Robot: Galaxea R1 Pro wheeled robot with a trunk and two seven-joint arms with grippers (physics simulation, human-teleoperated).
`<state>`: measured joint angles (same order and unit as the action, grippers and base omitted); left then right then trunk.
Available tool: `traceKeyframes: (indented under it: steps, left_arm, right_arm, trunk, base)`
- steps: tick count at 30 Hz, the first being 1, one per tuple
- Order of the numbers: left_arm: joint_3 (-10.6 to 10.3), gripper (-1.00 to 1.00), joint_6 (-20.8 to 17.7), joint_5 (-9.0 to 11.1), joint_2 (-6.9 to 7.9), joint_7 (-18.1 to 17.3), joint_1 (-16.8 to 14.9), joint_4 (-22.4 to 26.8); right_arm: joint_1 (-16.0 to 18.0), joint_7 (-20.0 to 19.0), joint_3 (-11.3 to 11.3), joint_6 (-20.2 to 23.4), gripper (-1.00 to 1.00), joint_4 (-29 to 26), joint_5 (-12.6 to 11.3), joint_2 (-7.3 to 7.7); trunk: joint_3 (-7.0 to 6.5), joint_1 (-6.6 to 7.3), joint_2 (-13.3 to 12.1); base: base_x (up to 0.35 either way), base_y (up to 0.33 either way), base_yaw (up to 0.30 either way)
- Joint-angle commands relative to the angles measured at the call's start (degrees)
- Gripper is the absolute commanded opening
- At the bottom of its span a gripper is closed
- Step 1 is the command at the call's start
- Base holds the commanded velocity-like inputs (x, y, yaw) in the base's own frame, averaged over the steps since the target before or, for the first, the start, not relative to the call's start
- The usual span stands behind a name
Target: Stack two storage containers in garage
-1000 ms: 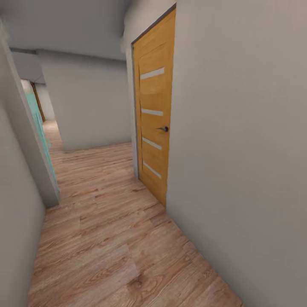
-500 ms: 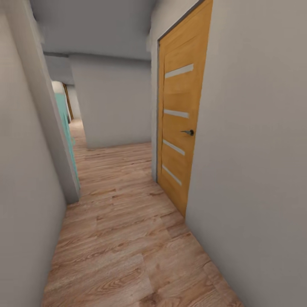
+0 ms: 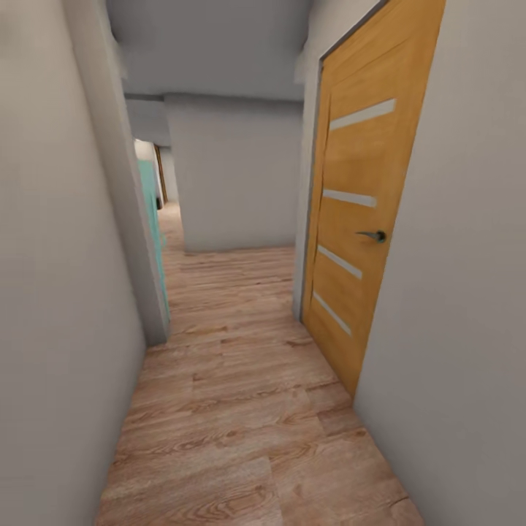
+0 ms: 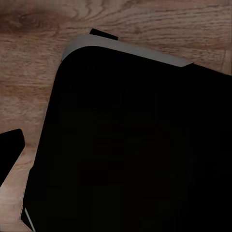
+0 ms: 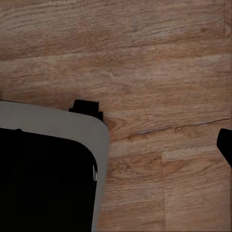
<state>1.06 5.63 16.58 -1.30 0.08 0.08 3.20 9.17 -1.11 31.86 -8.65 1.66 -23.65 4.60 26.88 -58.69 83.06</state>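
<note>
Head view, floor: a light wood-plank floor (image 3: 241,409) runs down one narrow corridor.
Head view, door: one light wooden door (image 3: 365,212) stands shut in the wall on the right; it carries four pale horizontal glass slits (image 3: 361,115) and one dark lever handle (image 3: 374,235).
Head view, walls: plain white-grey walls (image 3: 58,292) flank both sides, and one more grey wall (image 3: 234,175) closes the corridor ahead, with the passage going on to its left.
Head view, teal panel: one turquoise upright panel (image 3: 152,212) shows behind the left wall's corner.
Head view, far door: one narrow brown wooden door edge (image 3: 160,172) shows at the passage's far end.
Left wrist view, robot base: one large black rounded body with a pale grey rim (image 4: 135,140) lies over wood planks (image 4: 29,72).
Left wrist view, dark tip: one small black shape (image 4: 9,150) juts in at the picture's edge; what it is cannot be told.
Right wrist view, robot base: one grey-rimmed black corner (image 5: 53,169) over wood planks (image 5: 159,63), with one small black block (image 5: 86,107) beside it.
Right wrist view, dark tip: one black sliver (image 5: 226,145) at the edge, unidentifiable.
Jaws: I cannot tell for either gripper whether they are released or clenched.
Containers: not visible in these pictures.
</note>
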Motion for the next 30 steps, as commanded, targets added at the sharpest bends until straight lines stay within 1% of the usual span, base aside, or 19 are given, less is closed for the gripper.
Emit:
traceKeyframes:
  steps: [1, 14, 30]
  left_arm:
    - [0.1, 1.0, 0.1, 0.2, -0.02, 0.0, 0.0, 0.1]
    - [-0.1, 1.0, 0.0, 0.2, -0.02, 0.0, 0.0, 0.0]
    - [-0.1, 1.0, -0.5, 0.4, 0.14, 0.0, 0.0, 0.0]
  right_arm:
    - [0.1, -0.1, 0.5, -0.3, 1.0, 0.2, -0.5, -0.03]
    - [0.1, -0.1, 0.5, -0.3, 1.0, 0.2, -0.7, -0.12]
    - [0.1, -0.2, 0.9, -0.3, 1.0, 0.1, -0.2, -0.12]
  trunk:
    - [0.05, -0.03, 0.0]
    - [0.05, -0.03, 0.0]
    - [0.05, -0.03, 0.0]
  base:
    - [0.321, 0.0, 0.3]
    - [0.321, -0.003, 0.283]
    - [0.321, -0.087, 0.015]
